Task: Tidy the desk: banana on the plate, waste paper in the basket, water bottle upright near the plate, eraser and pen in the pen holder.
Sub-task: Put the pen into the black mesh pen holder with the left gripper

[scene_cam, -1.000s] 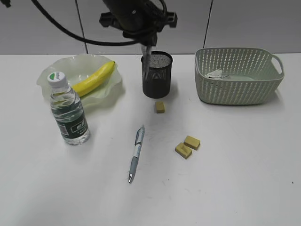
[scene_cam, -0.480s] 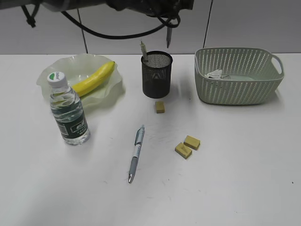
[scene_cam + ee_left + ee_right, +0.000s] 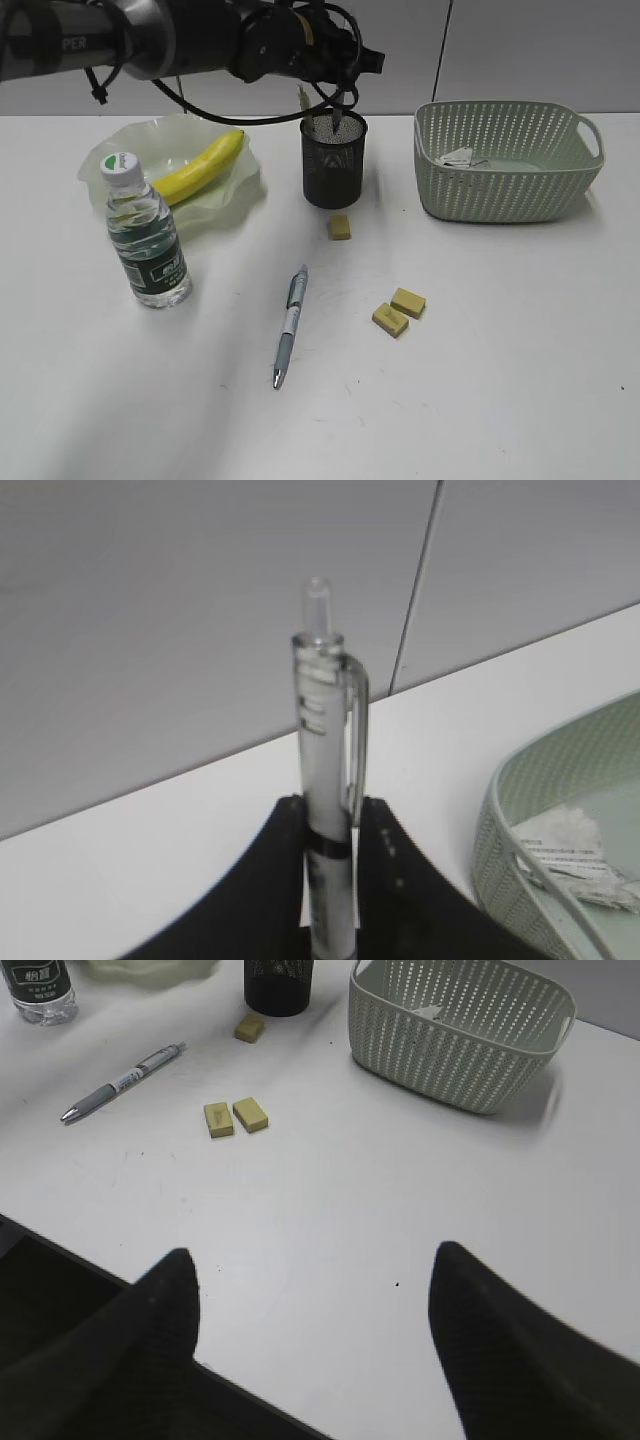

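Note:
My left gripper [image 3: 340, 78] is shut on a clear pen [image 3: 328, 770] and holds it upright, tip down at the mouth of the black mesh pen holder [image 3: 334, 165]. Another pen [image 3: 302, 103] leans inside the holder. A grey-blue pen [image 3: 290, 325] lies on the desk [image 3: 480, 380], with three yellow erasers [image 3: 340, 227] [image 3: 390, 319] [image 3: 409, 302] around it. The banana [image 3: 200, 167] lies on the green plate [image 3: 120, 140]. The water bottle [image 3: 145, 235] stands upright in front of the plate. The waste paper [image 3: 460, 158] lies in the basket [image 3: 505, 190]. My right gripper [image 3: 315, 1270] is open and empty above the desk.
The left arm and its cables stretch across the back from the upper left. The right wrist view shows the lying pen [image 3: 120, 1082], three erasers [image 3: 235, 1117], the basket [image 3: 460, 1030] and the desk's near edge at lower left.
My left arm has swung down with the clear pen, bringing its tip from above and right of the pen holder to the holder's mouth. Nothing on the desk has moved.

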